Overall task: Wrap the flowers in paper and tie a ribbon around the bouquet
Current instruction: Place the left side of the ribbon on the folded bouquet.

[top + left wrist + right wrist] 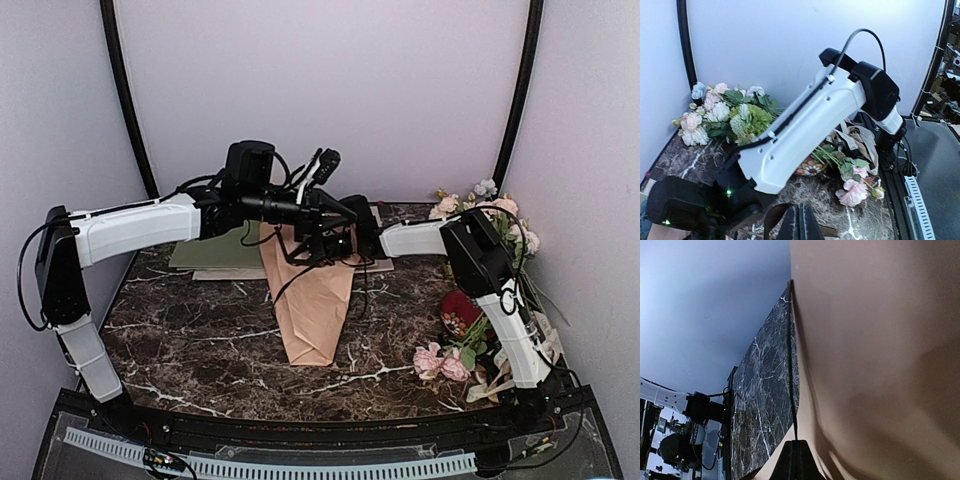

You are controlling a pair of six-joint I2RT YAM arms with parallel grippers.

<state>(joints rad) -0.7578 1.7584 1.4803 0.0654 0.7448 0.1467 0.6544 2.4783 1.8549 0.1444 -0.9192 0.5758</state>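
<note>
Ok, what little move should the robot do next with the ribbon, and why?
Probably draw the right pincer away from the left pincer to tighten. It is shut on the ribbon, which runs along the bouquet with slack drooping over it.

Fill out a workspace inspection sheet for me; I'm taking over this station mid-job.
Surface: dark marble table, white-veined.
Job's things: peach paper cone lying centre; thin dark ribbon running along it.
Clutter: green sheet behind it; loose pink-white flowers and cream ribbons at right.
Grippers: right gripper shut on the ribbon; left gripper shut, contents unclear.
Cables: black cables hanging in loose loops.
Surroundings: pale walls, black frame posts.
</note>
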